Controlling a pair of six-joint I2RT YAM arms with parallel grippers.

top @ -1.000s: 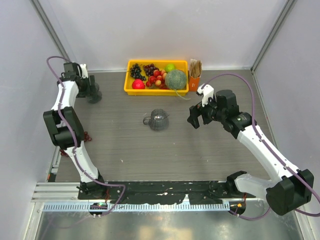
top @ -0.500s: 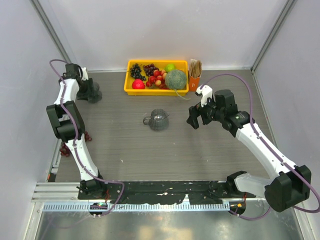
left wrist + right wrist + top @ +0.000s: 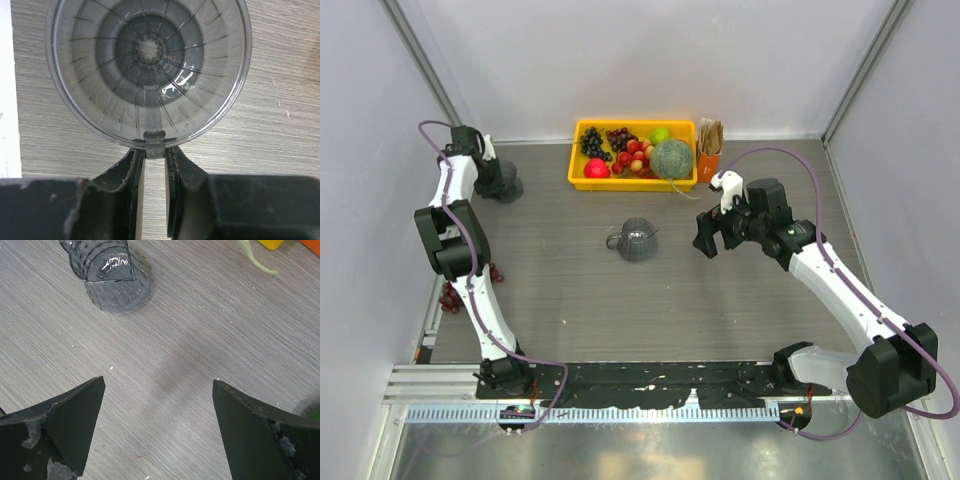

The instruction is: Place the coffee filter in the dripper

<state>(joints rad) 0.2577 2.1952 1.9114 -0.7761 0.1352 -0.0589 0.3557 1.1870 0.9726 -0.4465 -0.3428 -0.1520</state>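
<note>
The dripper point(image 3: 148, 65), a clear smoky-grey ribbed funnel, stands on the table at the far left back point(image 3: 508, 187). My left gripper point(image 3: 154, 152) is shut on its small handle tab, one finger on each side; in the top view the gripper point(image 3: 492, 176) is beside it. My right gripper point(image 3: 706, 240) is open and empty, hovering over bare table point(image 3: 157, 382) to the right of a ribbed glass mug point(image 3: 636, 239). No single coffee filter is in view.
A yellow tray point(image 3: 576, 170) of fruit with a green melon point(image 3: 671, 158) stands at the back. A bundle of brown papers in an orange box point(image 3: 709, 148) is right of it. The glass mug also shows in the right wrist view point(image 3: 112, 275).
My left arm has come down slightly and closed its gripper on the dripper. My right gripper has barely moved, still open.
</note>
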